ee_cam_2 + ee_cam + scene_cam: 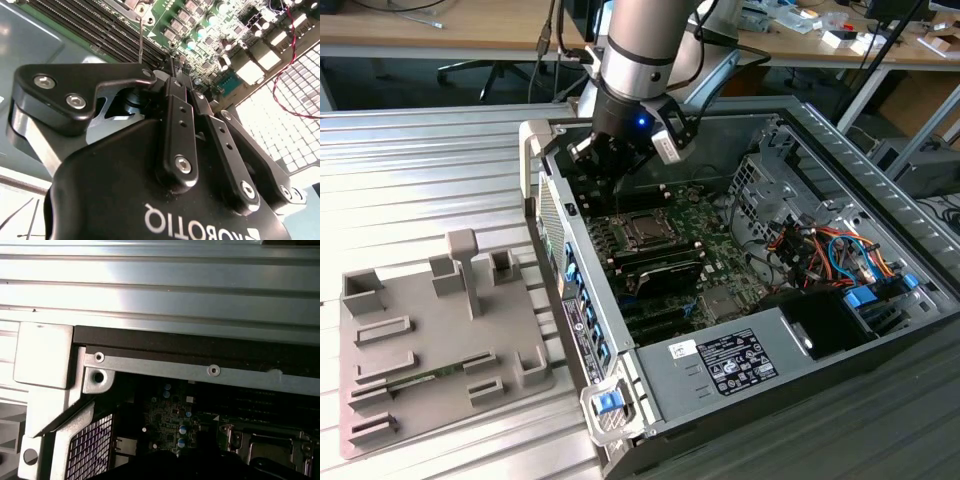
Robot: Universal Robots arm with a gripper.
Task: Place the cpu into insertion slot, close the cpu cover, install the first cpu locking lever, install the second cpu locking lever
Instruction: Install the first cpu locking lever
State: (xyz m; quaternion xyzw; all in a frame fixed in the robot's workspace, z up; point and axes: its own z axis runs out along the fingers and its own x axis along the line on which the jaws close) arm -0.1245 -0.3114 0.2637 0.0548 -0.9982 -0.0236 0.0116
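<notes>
White lettering (200, 227) runs across the black body of the gripper (172, 75) in the second wrist view (a maker's mark, seen upside down). In the exterior view, a black label (735, 362) with white print and small symbols lies on the grey cover (665, 395) inside the case. A smaller white sticker (682, 349) sits just beside it. The print on both is too fine to read.
</notes>
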